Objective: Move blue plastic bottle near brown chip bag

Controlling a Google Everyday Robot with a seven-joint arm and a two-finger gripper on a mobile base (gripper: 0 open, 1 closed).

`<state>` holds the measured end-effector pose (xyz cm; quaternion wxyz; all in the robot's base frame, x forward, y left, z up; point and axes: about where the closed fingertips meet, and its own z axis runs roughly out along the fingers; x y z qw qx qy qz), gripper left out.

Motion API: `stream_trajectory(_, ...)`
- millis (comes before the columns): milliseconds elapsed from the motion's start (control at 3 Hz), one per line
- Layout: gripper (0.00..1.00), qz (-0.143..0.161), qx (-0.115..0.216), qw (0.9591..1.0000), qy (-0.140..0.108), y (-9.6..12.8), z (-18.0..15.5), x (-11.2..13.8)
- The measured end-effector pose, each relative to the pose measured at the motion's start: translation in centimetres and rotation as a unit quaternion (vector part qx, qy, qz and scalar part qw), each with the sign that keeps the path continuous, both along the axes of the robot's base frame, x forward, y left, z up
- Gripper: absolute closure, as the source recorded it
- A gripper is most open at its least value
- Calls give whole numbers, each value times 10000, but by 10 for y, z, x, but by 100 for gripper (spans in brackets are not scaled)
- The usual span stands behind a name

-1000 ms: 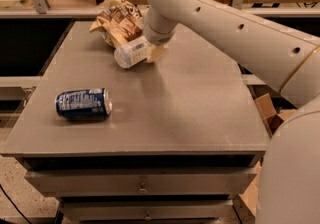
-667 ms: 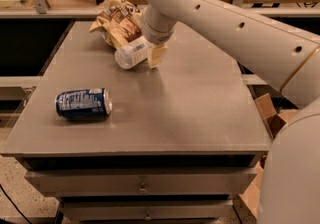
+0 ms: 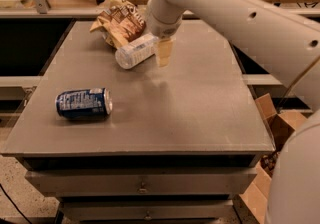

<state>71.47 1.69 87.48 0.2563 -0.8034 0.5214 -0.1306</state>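
The blue plastic bottle [image 3: 134, 51] is clear with a pale label and lies on its side on the grey table [image 3: 200, 103], at the back. Its far end touches or nearly touches the brown chip bag [image 3: 119, 22], a wrinkly brown and tan foil bag lying just behind it at the back left. My gripper [image 3: 159, 52] hangs from the white arm at the bottle's right end, low over the table. The arm's wrist hides the bottle's right end.
A dark blue soda can [image 3: 83, 103] lies on its side at the table's front left. An open cardboard box [image 3: 272, 123] stands on the floor to the right of the table. A counter with a rail runs behind the table.
The gripper has shifted slightly to the right at the bottle's end. The bottle, chip bag and can stay where they were.
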Motion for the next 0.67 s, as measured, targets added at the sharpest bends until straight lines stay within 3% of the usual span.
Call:
stream_trajectory(333, 0, -74, 297, 9989, 355, -24, 39, -23)
stream_trajectory(667, 0, -37, 430, 9979, 479, -21, 46, -30)
